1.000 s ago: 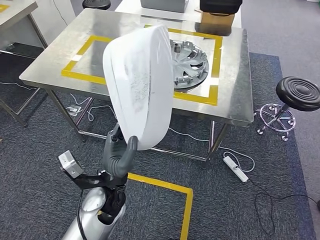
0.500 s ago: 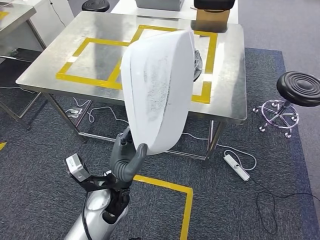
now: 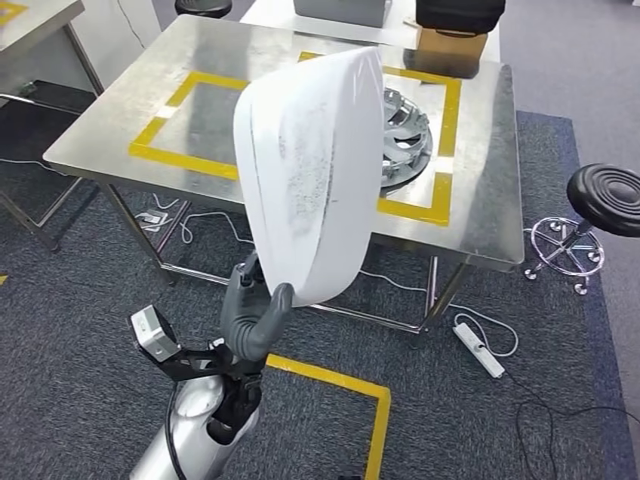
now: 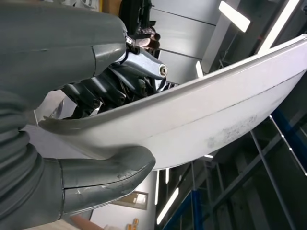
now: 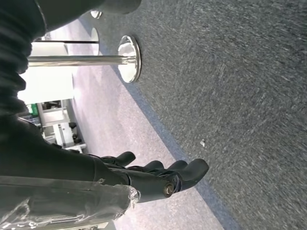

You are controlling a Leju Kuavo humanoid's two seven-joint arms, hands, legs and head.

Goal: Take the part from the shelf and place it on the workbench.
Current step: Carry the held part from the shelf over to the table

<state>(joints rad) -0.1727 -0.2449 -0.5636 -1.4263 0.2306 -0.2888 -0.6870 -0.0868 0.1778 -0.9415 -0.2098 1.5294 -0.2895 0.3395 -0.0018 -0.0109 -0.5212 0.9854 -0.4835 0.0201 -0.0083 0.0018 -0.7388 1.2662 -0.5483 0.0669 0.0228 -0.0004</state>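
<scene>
Above left hand (image 3: 249, 318), white part (image 3: 313, 170) gripped upright by lower edge.

The left hand (image 3: 253, 315) grips a white part (image 3: 313, 170) upright before the workbench (image 3: 483, 215) bearing a hubcap (image 3: 407, 140).

Illumination is bright and even, from overhead strip lights (image 4: 234, 16). The steel desk (image 3: 483, 200) shows soft glare. The carpet (image 5: 253, 72) is motion-blurred in the right wrist view. The near thumb (image 4: 105, 179) is slightly soft.
</scene>
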